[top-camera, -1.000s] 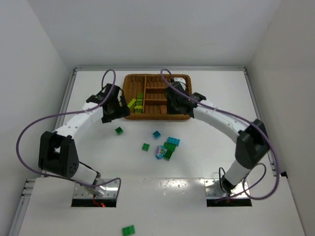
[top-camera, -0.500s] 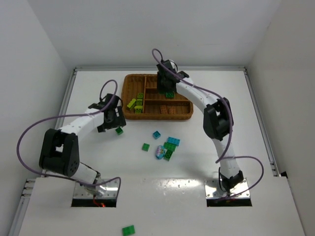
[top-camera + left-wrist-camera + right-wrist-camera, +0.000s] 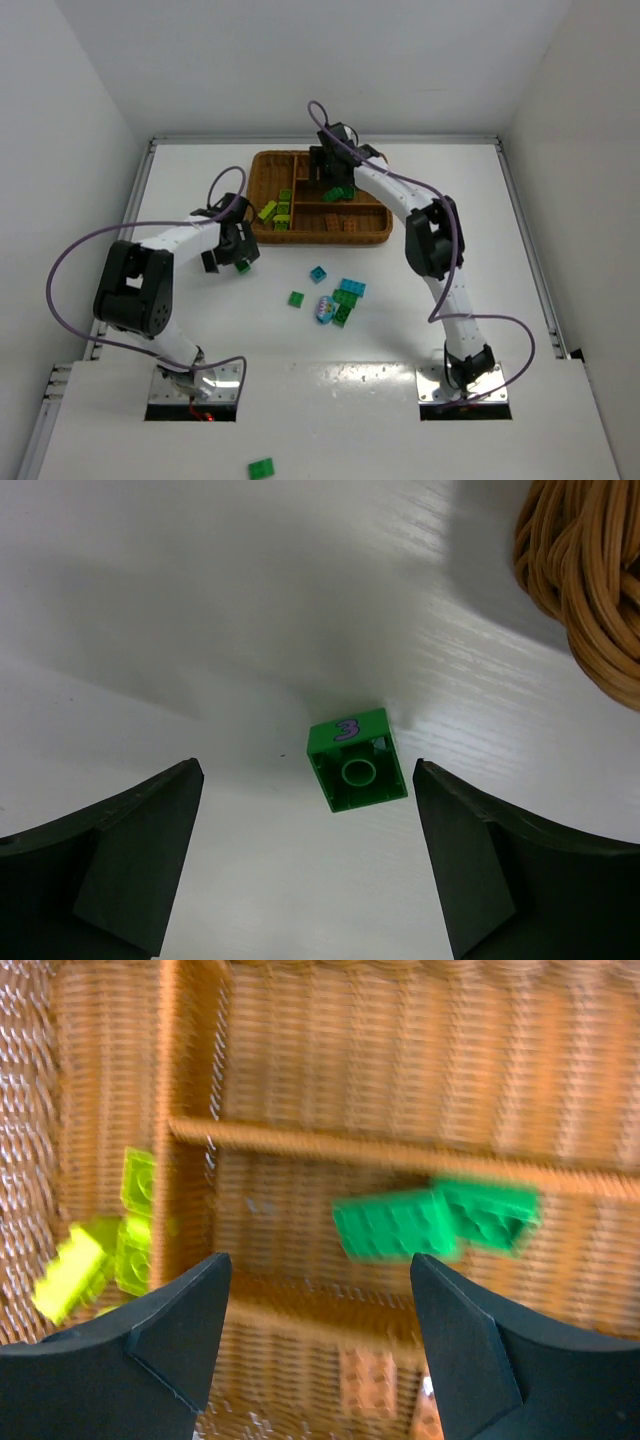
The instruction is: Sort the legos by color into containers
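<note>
Left tool (image 3: 305, 772): spread wide, grips nothing, hangs over a green brick marked "3" (image 3: 358, 773) on the counter (image 3: 200, 600), brick between the fingers and touching neither, just beside the wicker tray (image 3: 590, 600). Right tool (image 3: 315, 1260): likewise parted and empty, above the tray's middle long section, with two green bricks (image 3: 435, 1220) end to end below; view blurred. Lime bricks (image 3: 110, 1250) in the narrow side section. Orange-brown bricks (image 3: 368, 1385) in the nearest long section. Loose on the counter, apart from the tray: teal bricks (image 3: 351, 287) and a small green cluster (image 3: 344, 305).
</note>
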You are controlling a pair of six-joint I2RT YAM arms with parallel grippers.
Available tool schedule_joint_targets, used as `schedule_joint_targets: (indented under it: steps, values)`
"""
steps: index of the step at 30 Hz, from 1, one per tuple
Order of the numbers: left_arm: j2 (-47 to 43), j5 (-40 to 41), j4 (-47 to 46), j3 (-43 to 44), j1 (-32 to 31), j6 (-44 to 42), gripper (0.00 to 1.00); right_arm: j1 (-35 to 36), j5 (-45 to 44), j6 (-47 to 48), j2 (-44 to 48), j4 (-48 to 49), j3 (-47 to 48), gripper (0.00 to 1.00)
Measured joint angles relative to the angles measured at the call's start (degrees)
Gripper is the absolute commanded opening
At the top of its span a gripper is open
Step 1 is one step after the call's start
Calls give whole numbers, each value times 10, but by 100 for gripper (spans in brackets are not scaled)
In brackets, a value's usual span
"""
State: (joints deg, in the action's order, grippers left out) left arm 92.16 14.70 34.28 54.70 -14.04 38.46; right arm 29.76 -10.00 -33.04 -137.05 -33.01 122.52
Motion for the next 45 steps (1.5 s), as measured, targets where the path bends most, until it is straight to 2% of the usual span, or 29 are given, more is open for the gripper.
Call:
schedule_joint_targets:
  steps: [6,8,12,13,16,22,26,29,34,40,43,45]
  values:
    - [28,2,-16,6,0,30,84,0,-12,0,156,26,-188,73]
    - [43,1,-23,8,0,42,78,0,-19,0,220,37,-241,73]
    - [51,0,-32,8,0,63,55,0,-37,0,299,58,-298,73]
    - [52,-1,-35,8,0,67,41,0,-42,0,317,59,-311,73]
    - [53,-8,-40,10,0,72,24,0,-56,0,347,61,-339,73]
    - [11,-18,-13,30,-22,65,23,-8,-81,0,412,55,-427,73]
    - [-10,-30,0,122,-63,57,23,-21,-94,-2,486,46,-520,73]
    - [8,-42,-3,211,-82,54,23,-25,-93,-11,544,30,-591,73]
    - [133,-53,-13,382,-99,47,23,-19,-68,-42,618,3,-698,73]
    - [317,-75,-3,538,-108,41,24,-18,-39,-83,705,-43,-785,73]
    - [395,-87,4,612,-113,40,36,-17,-19,-94,745,-56,-810,73]
    - [431,-92,6,651,-116,40,54,-14,5,-97,765,-61,-820,74]
